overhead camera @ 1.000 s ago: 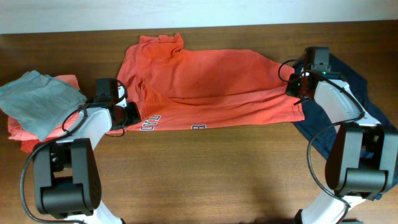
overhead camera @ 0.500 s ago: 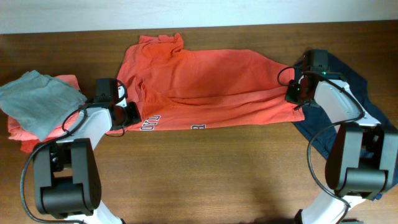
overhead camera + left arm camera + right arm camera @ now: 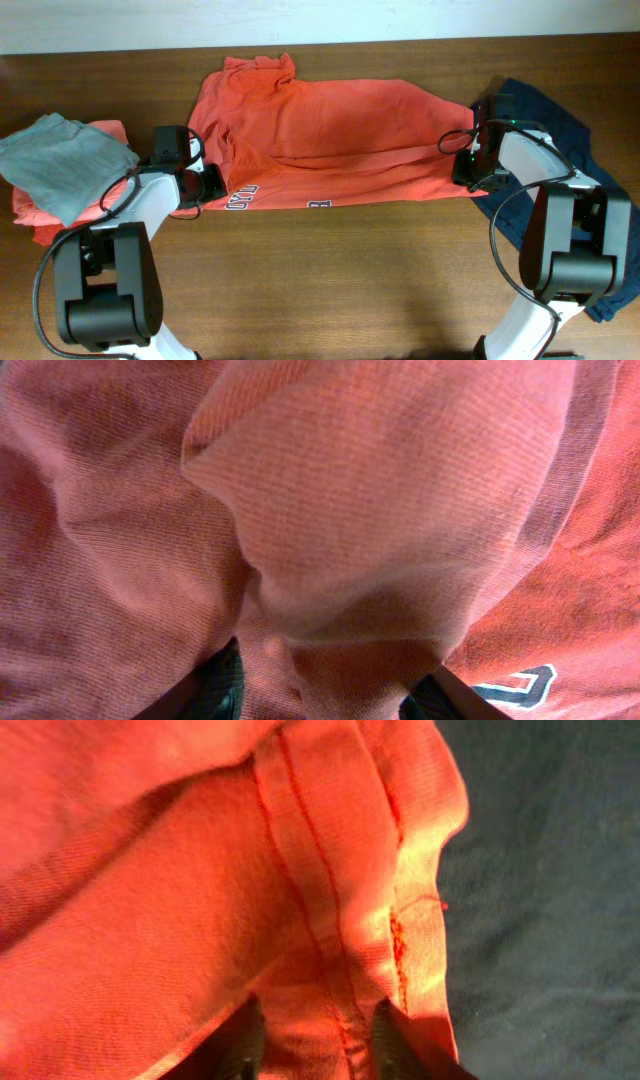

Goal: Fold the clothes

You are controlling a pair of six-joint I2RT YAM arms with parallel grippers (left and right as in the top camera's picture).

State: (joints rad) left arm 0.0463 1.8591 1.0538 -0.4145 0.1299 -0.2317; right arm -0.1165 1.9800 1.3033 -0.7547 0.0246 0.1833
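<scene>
My right gripper [image 3: 468, 168], closing on the T-shirt [image 3: 330, 140] hem, has slid toward the counter [image 3: 330, 290] front edge; left gripper [image 3: 205, 185] unmoved, part open at the opposite end; shirt spread mid-counter near the back edge, so probably fold beginning.

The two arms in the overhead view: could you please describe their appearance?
Both the left arm and the right arm have smooth white links joined by bulky black joints and bases, with thin black cables looping alongside. In the wrist views, the jaws are black.
</scene>
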